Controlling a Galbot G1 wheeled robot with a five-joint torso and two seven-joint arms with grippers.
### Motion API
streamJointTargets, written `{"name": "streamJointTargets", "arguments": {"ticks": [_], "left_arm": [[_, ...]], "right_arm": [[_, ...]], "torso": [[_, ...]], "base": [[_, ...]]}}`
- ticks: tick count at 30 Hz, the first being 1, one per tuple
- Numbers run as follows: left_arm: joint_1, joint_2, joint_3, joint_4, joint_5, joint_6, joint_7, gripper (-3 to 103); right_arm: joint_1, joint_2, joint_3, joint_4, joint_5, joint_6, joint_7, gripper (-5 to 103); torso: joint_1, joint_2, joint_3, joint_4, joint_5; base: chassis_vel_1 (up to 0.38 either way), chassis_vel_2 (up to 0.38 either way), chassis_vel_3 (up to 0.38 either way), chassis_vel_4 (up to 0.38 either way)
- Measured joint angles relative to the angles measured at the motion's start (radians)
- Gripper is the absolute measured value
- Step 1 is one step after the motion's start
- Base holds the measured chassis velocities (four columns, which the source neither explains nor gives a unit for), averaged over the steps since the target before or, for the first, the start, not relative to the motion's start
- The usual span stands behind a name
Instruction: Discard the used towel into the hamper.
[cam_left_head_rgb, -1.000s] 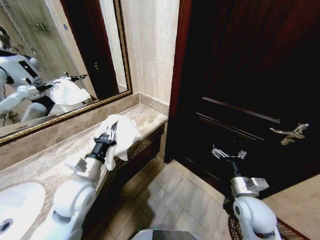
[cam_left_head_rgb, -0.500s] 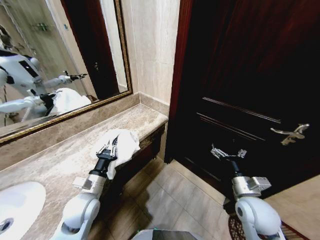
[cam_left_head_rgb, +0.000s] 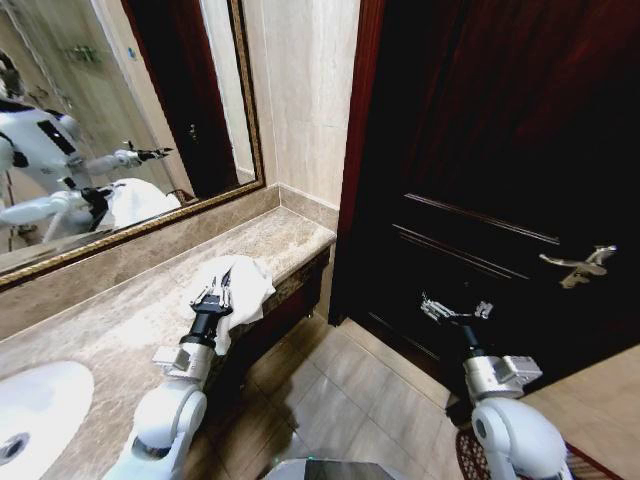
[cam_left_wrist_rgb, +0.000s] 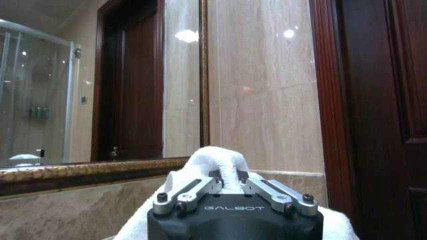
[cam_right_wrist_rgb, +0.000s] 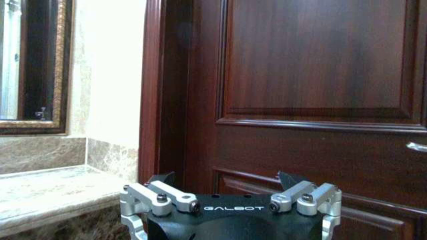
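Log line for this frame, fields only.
left gripper: shut on white towel, above marble counter | right gripper: open, facing wooden door

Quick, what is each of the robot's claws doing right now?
Left gripper: closed on the white towel, above the counter.
Right gripper: open, empty, in front of the dark door.
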Motion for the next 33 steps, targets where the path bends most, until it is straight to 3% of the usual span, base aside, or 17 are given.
{"name": "streamJointTargets", "arguments": {"ticks": [33], "left_arm": [[0.017, 0.004, -0.007, 0.0, -0.009, -0.043, 0.011, 7]], "right_arm": [[-0.012, 0.023, -0.016, 0.016, -0.029, 0.009, -0.006, 100]], "torso": [[0.0, 0.0, 0.0, 0.0002, -0.0001]], "base": [[0.083, -0.09, -0.085, 0.086]]}}
